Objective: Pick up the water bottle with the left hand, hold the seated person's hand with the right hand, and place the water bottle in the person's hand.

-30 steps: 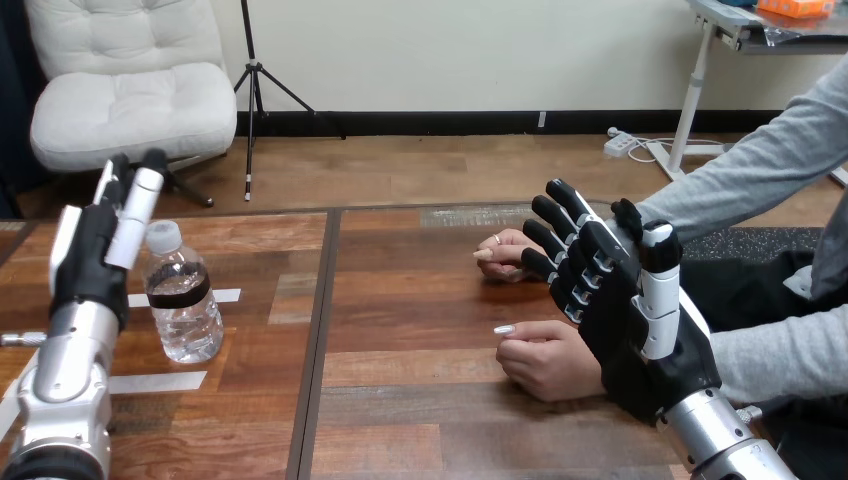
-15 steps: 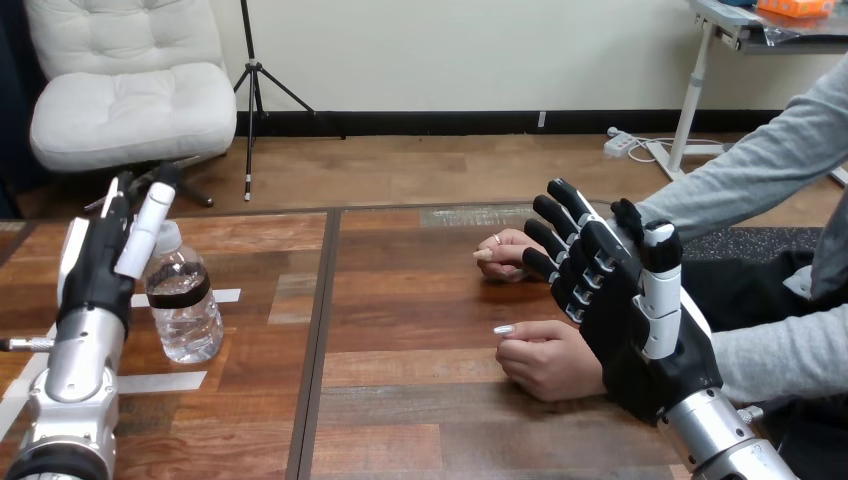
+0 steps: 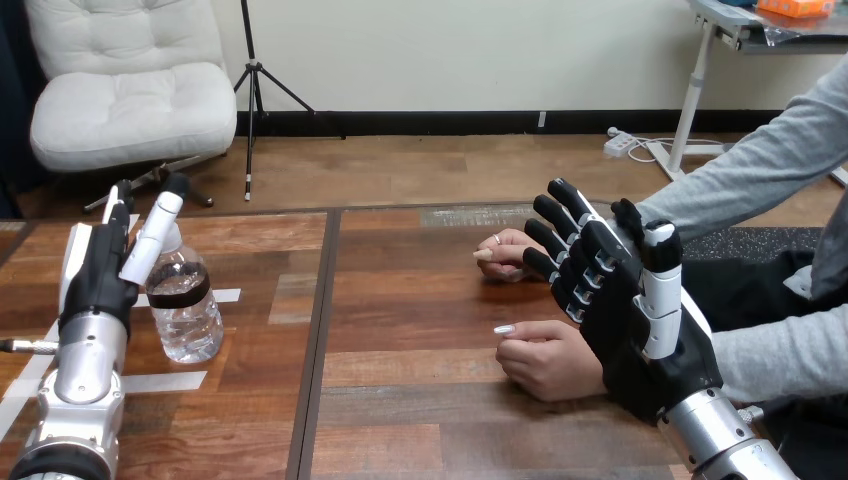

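Beside left hand (image 3: 100, 270), upright clear water bottle (image 3: 183, 300)

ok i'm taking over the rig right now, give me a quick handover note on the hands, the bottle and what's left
Left hand: open, fingers straight, close beside the water bottle, not closed round it.
Right hand: open, raised by the person's nearer hand, not curled round it; contact unclear.
Bottle upright on the table, at its left; nearer hand and farther hand rest on the table.
Done: nothing gripped. Left: grasp and lift the bottle, hold the person's hand, place the bottle in it.
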Controlling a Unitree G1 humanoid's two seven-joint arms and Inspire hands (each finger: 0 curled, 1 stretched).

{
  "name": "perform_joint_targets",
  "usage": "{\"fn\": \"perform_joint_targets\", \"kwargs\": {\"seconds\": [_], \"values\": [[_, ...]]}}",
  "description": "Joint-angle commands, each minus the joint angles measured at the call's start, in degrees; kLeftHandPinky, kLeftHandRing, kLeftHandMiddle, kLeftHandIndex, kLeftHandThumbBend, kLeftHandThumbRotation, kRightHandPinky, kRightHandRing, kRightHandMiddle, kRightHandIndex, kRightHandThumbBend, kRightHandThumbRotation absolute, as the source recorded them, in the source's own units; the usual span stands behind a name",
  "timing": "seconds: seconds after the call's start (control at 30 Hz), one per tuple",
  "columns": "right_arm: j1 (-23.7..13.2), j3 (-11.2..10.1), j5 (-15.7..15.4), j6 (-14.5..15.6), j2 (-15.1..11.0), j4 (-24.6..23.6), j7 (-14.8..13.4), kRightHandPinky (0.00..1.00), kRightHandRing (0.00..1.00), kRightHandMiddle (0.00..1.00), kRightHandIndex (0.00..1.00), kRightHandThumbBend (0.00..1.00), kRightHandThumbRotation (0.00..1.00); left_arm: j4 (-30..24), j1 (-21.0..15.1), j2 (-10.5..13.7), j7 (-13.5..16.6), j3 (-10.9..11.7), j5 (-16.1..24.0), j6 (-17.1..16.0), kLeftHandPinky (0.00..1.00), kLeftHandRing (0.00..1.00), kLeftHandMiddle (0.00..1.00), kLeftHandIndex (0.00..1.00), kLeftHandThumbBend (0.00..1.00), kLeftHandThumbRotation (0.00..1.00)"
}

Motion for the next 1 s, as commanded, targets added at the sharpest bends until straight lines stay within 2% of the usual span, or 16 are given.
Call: {"fn": "perform_joint_targets", "kwargs": {"seconds": [0.0, 0.33, 0.57, 0.73, 0.83, 0.97], "values": [[-2.4, -1.1, 0.8, -0.5, -0.2, -2.8, 0.2, 1.00, 1.00, 1.00, 1.00, 1.00, 1.00, 0.3, -5.0, 2.1, 1.1, -0.9, 0.8, 0.1, 1.00, 1.00, 1.00, 1.00, 0.93, 0.98], [-2.2, -1.1, 0.7, -0.6, -0.2, -3.0, 0.2, 1.00, 1.00, 1.00, 1.00, 1.00, 1.00, 0.7, -4.8, 2.4, 2.2, -1.6, 1.5, 0.1, 1.00, 1.00, 1.00, 1.00, 0.99, 0.95], [-2.0, -1.1, 0.7, -0.6, -0.2, -3.1, 0.1, 1.00, 1.00, 1.00, 1.00, 1.00, 1.00, 0.7, -4.6, 2.6, 2.2, -1.1, 1.2, 0.0, 1.00, 1.00, 1.00, 1.00, 1.00, 0.91], [-1.8, -1.0, 0.7, -0.4, -0.2, -3.2, 0.0, 1.00, 1.00, 1.00, 1.00, 1.00, 1.00, 0.7, -4.3, 2.5, 2.1, -0.4, 0.5, -0.7, 1.00, 1.00, 1.00, 1.00, 1.00, 0.82], [-1.7, -1.1, 0.9, -0.4, -0.1, -3.4, 0.1, 1.00, 1.00, 1.00, 1.00, 1.00, 1.00, 0.7, -3.9, 2.7, 1.6, 0.8, -0.7, -1.6, 1.00, 1.00, 1.00, 1.00, 1.00, 0.67], [-1.8, -1.1, 1.1, -0.5, -0.1, -3.2, 0.3, 1.00, 1.00, 1.00, 1.00, 1.00, 1.00, 0.6, -3.7, 2.8, 1.3, 1.0, -1.2, -1.7, 1.00, 1.00, 1.00, 1.00, 1.00, 0.56]]}}
